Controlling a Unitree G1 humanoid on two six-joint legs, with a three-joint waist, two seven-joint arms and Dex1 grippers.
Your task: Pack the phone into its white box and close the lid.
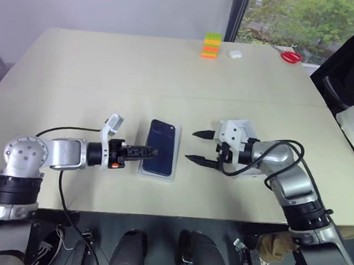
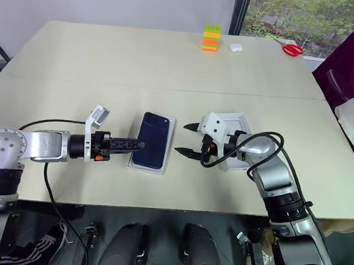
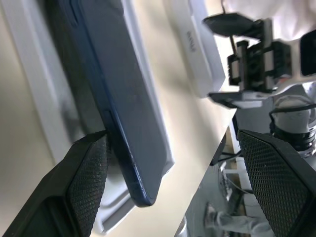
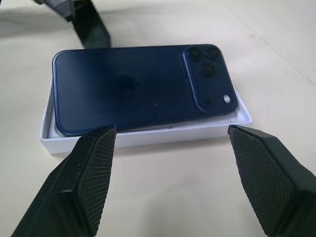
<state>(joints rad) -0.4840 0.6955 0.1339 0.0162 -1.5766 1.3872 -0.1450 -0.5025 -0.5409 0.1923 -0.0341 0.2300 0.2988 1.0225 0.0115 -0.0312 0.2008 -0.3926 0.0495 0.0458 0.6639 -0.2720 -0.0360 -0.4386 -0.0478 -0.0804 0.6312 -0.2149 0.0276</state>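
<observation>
Black cross-hatched rubber pads on both claws. Left gripper [image 1: 153, 151] spread wide, one pad [image 3: 89, 173] against or just beside the near long edge of the phone [image 1: 161, 146], nothing pinched. Right gripper [image 1: 199, 148] also wide and empty, hovering just off the other long side of the white box [image 4: 148, 133].

Phone lies camera-side up over the box, glossy dark navy, rounded corners, lens cluster at the far corner. It looks tilted, one long edge riding on the low cardboard wall, not fully seated.

Step in hand, likely: seat the phone. Best to nudge or press the raised edge gently with a pad so it drops flat; right claw braces the tray, since light card slides on the smooth beige table [image 1: 169, 70].

The lid [image 2: 239, 122], plain white matte card, sits behind the right wrist, off the box.
</observation>
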